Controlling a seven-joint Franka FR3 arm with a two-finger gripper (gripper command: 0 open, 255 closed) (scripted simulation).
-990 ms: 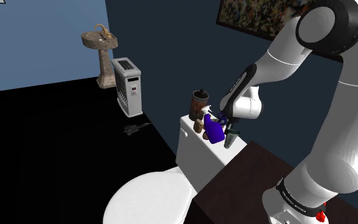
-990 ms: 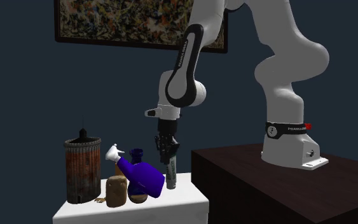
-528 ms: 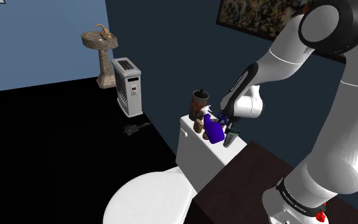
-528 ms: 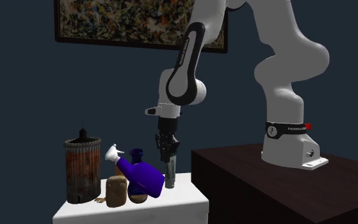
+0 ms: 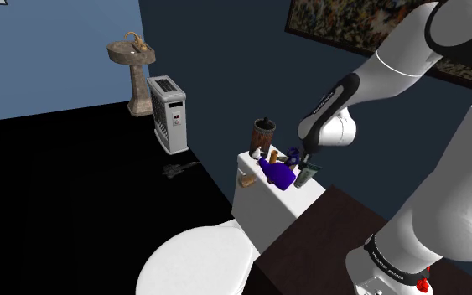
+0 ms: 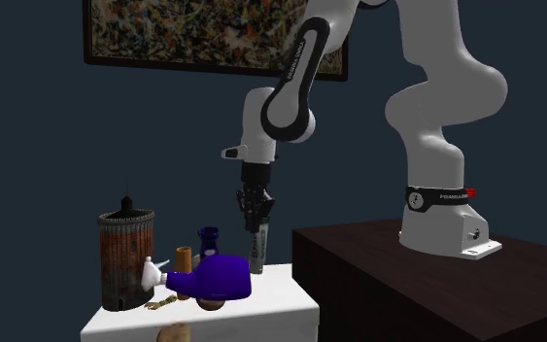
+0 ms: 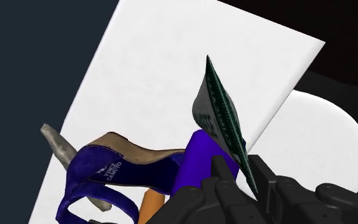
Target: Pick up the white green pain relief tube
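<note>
My black gripper [image 6: 255,216] is shut on the top of the white and green tube [image 6: 257,249], which hangs upright just above the white toilet tank top [image 6: 281,296]. In the shoulder view the gripper [image 5: 303,162] holds the tube [image 5: 307,175] over the tank's end nearest the stand. In the wrist view the tube [image 7: 220,121] runs out from between the fingers [image 7: 224,179]. A blue spray bottle [image 6: 213,278] lies on its side right beside the tube.
A rusty brown canister [image 6: 125,258], a dark blue wedge shoe and an orange-brown cylinder [image 6: 183,258] stand on the tank. A cork-like lump [image 6: 172,333] is falling past the tank's front edge. The toilet lid [image 5: 196,264] lies below; a dark stand top [image 6: 427,282] is alongside.
The gripper has risen with the tube, lifting it off the tank. The blue spray bottle has toppled onto its side, and the cork-like lump has dropped past the tank's front edge.
</note>
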